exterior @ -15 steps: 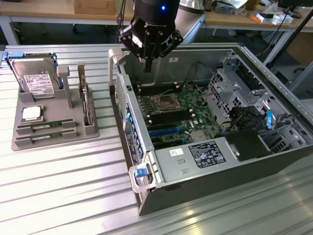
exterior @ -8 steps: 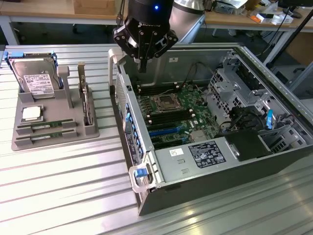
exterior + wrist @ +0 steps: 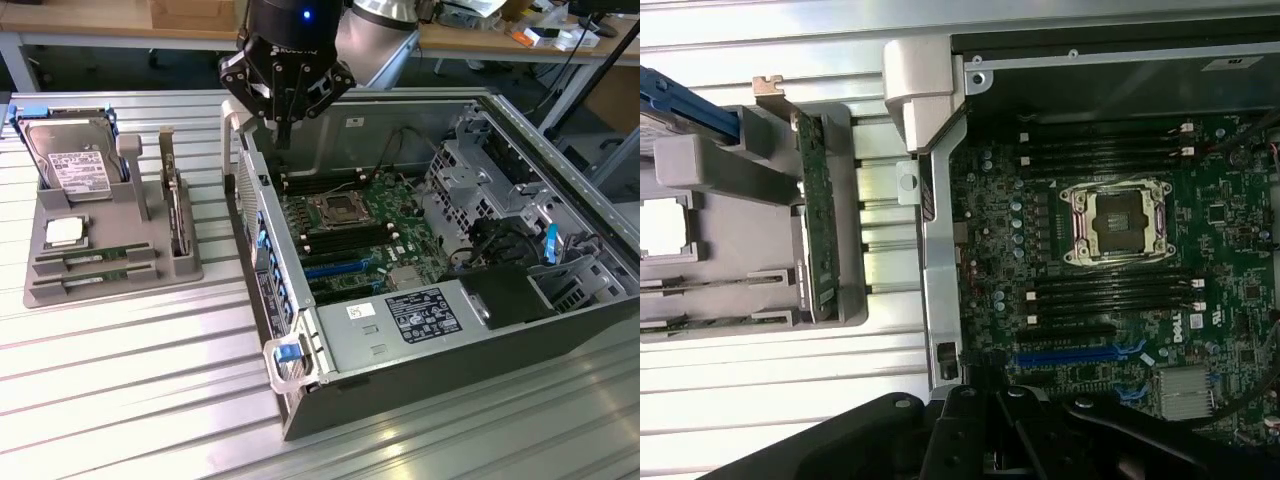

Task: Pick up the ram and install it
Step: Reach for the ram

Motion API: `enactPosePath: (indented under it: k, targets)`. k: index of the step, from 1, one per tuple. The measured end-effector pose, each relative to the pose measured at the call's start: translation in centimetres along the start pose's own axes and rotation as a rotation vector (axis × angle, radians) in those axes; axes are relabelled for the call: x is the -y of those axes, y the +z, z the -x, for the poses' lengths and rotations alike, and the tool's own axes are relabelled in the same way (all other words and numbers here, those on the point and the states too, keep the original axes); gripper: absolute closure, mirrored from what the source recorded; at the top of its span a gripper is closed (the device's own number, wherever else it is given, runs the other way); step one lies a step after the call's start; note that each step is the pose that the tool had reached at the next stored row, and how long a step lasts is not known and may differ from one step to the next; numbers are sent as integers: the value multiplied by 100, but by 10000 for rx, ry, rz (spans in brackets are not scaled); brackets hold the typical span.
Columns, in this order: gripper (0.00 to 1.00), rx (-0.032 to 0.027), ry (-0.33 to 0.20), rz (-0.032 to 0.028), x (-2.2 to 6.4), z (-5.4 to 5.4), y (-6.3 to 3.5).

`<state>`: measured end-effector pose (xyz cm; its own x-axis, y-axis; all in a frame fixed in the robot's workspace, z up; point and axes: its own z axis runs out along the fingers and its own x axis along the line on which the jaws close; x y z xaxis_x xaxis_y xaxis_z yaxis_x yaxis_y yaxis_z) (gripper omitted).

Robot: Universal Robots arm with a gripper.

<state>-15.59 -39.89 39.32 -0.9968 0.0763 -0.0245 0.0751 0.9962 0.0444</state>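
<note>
Two ram sticks (image 3: 95,257) stand on edge in the front slots of a grey holder tray (image 3: 120,280) at the exterior view's left; they are thin green boards, also seen edge-on as ram (image 3: 700,285). My gripper (image 3: 285,132) hangs over the back left corner of the open computer case (image 3: 420,390), well apart from the ram. Its fingers (image 3: 285,118) are pressed together with nothing between them. The black gripper (image 3: 1005,430) linkage sits over the case wall. Empty black memory slots (image 3: 1110,290) flank the processor socket (image 3: 1118,222) on the motherboard (image 3: 360,230).
The tray also holds a silver hard drive (image 3: 70,165), a square processor chip (image 3: 63,232) and an upright green card (image 3: 178,212). A power supply (image 3: 400,320) and drive cages (image 3: 500,200) fill the case's near and right parts. A ribbed metal table (image 3: 130,380) lies around.
</note>
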Motion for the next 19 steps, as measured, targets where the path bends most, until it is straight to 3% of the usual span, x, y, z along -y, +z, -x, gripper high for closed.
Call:
enactPosePath:
  k: [19]
  targets:
    - [89,0,0,0,24,-326,-9]
